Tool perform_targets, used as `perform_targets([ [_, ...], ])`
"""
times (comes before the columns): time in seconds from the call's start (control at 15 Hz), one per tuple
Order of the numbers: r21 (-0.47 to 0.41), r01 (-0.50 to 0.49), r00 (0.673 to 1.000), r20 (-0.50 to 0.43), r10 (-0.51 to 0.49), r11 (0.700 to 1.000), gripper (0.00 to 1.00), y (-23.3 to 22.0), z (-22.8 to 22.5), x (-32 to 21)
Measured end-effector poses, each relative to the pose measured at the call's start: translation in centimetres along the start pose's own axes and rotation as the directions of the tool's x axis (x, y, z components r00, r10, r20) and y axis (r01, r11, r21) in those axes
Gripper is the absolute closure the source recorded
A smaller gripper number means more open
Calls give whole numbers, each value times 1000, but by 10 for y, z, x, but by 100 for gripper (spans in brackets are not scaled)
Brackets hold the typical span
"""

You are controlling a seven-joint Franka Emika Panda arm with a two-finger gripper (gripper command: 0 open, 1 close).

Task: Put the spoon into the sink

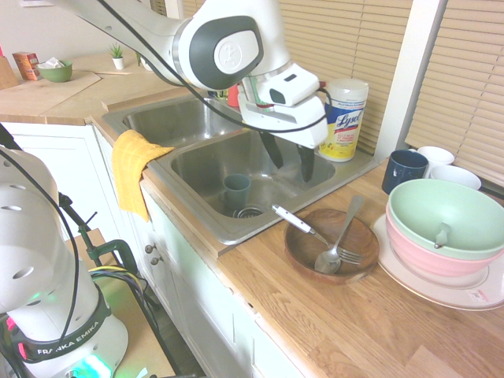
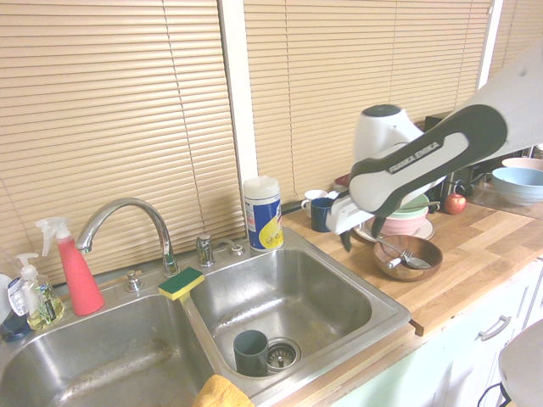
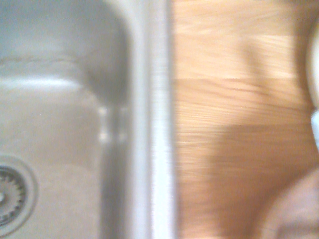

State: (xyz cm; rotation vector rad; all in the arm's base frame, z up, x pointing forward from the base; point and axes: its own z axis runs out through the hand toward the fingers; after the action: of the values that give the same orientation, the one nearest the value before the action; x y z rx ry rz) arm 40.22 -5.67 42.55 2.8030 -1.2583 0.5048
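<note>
First exterior view: white robot arm reaching in from the upper left, with its two-finger gripper [image 1: 293,172] high over the stainless-steel sink [image 1: 223,235], fingers apart, pointing down, nothing between them. On the wooden countertop [image 1: 346,335] just beside the sink, a round wooden bowl [image 1: 298,256] with the silver-grey spoon [image 1: 327,261] inside, oval head low in the bowl and slim handle slanting up past the rim. Against the spoon's head, the tines of a fork [image 1: 349,256], its white handle sticking out over the sink side of the bowl. Farther right, a pale green bowl [image 1: 441,209] nested in a pink bowl [image 1: 429,264] on plates, with a dark blue mug [image 1: 405,171] behind. Inside one basin, a grey-blue cup [image 1: 236,189] near the drain; over the sink's front edge, a yellow cloth [image 1: 134,169]. Second exterior view: arm coming in from the right, gripper near the blue mug, short of the wooden bowl. At the left, a curved chrome faucet [image 2: 140,203], a green-and-yellow sponge [image 2: 181,283] and a red spray bottle [image 2: 81,280]. Wrist view, blurred: part of the drain [image 3: 10,194], the sink's metal rim, wood grain and a curved brown edge in one corner.
</note>
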Motion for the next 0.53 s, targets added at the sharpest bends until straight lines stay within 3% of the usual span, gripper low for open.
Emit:
perform_targets([
  [0.53,14,-45,999,32,44,999,0,69,21,47],
])
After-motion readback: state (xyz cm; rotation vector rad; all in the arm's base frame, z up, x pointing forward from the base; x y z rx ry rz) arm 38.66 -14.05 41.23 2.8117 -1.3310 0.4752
